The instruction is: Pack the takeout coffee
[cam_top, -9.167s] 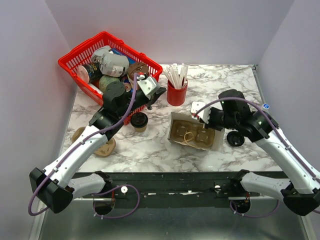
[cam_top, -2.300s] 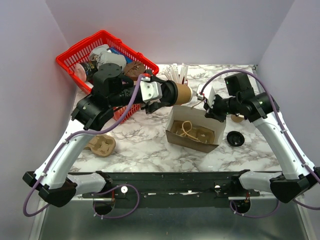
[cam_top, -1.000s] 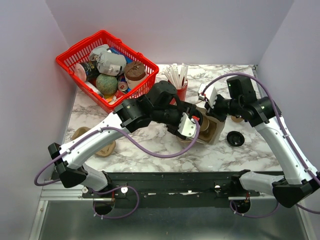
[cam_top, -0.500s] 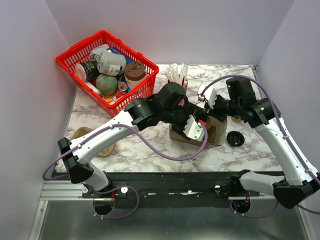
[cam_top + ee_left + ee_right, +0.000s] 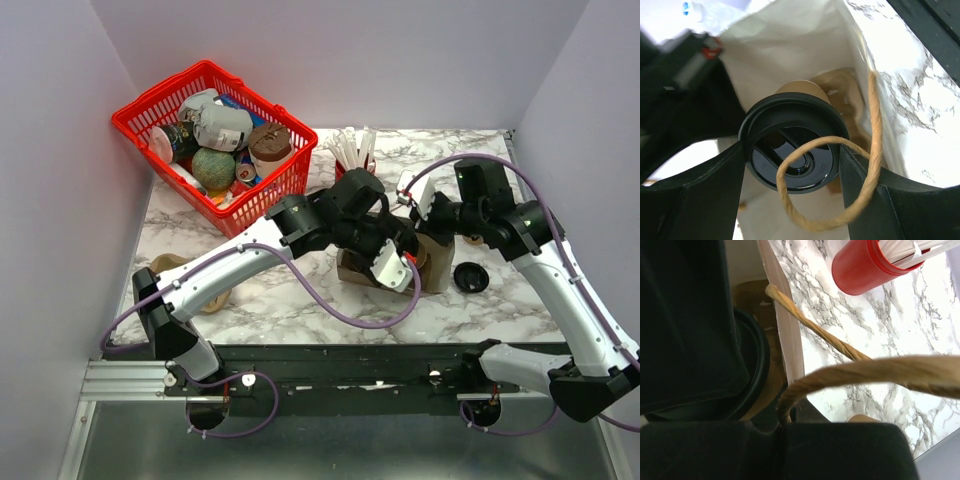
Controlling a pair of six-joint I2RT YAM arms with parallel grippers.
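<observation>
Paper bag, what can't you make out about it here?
Left wrist view: takeout coffee and left gripper cover the floor of the paper bag; landed or not, unclear.
Top view: left arm hides the bag's interior.
Right wrist view: red straw cup cut off by top edge.

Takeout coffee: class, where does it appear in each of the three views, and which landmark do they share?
Top external: centre, inside the bag, mostly hidden by the left gripper.
Left wrist: coffee at centre, lid facing the camera.
Right wrist: left of centre, lid rim edge-on.
Shared landmark: the bag, its wall and edge.
</observation>
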